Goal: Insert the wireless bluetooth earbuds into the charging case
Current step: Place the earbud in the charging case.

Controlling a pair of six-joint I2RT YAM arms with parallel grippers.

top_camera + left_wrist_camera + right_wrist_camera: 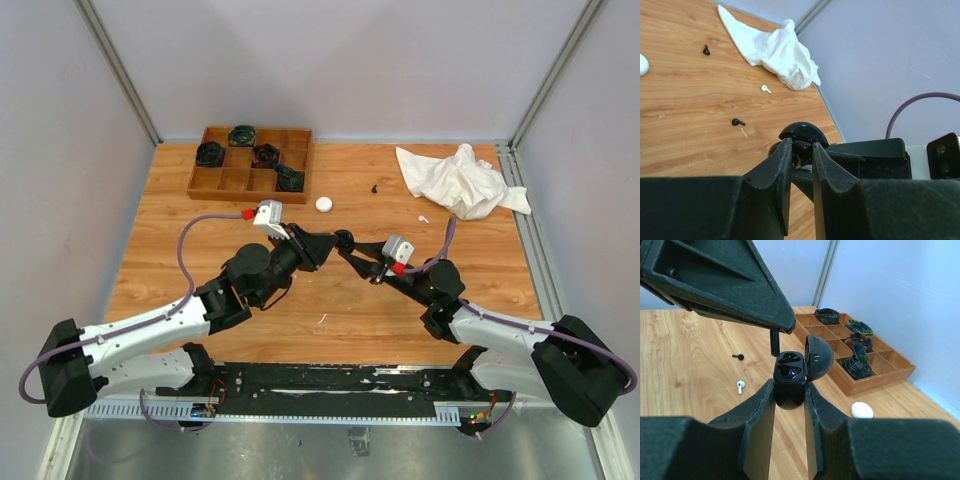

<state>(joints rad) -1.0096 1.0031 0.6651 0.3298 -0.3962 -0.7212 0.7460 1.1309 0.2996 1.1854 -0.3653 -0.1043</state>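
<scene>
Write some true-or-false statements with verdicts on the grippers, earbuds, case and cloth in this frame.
1. The right gripper grips a black round plastic charging case with its lid open. True.
2. The left gripper holds a white earbud. False: it pinches a black stemmed earbud just above the case.
3. A white stemmed earbud lies loose on the wooden table. True.
4. The crumpled white cloth lies inside the wooden compartment tray. False: it lies on the table, apart from the tray.

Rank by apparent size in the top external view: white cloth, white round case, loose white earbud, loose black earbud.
Largest: white cloth.
Next: white round case.
Smallest: white earbud and black earbud, both tiny specks, too alike to rank.
</scene>
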